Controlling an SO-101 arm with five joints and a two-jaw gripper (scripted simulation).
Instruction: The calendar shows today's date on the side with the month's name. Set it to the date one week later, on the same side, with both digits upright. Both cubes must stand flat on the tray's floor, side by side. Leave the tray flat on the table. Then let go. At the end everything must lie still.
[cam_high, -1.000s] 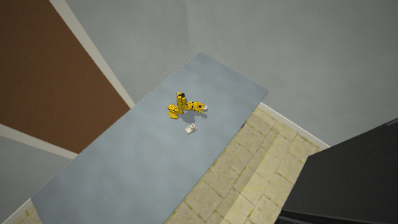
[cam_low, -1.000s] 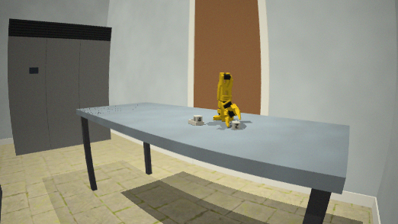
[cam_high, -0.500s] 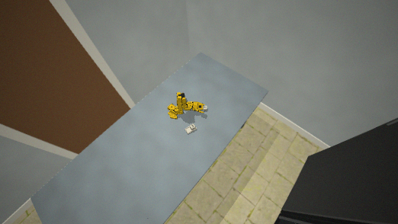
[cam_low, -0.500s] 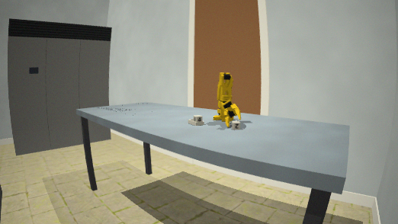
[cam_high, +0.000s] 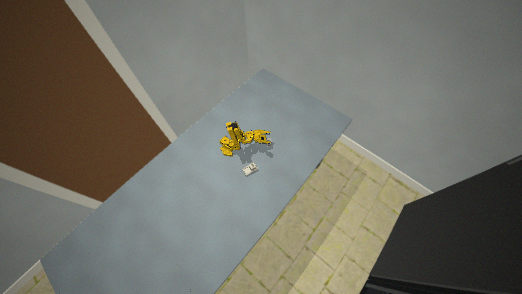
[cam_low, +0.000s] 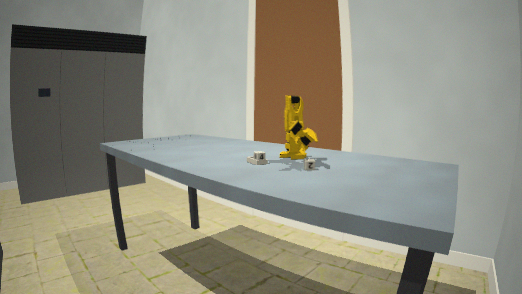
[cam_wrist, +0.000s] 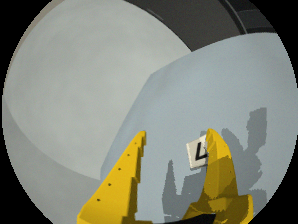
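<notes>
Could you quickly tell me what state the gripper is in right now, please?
Gripper: partly open, holding nothing; the loose cube sits on the table beyond the fingertips.

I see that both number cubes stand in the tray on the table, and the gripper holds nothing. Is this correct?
Not quite. Only one cube stands in the tray. The other cube stands outside it, on the table near the arm's foot, as the exterior view shows. The gripper indeed holds nothing.
</notes>
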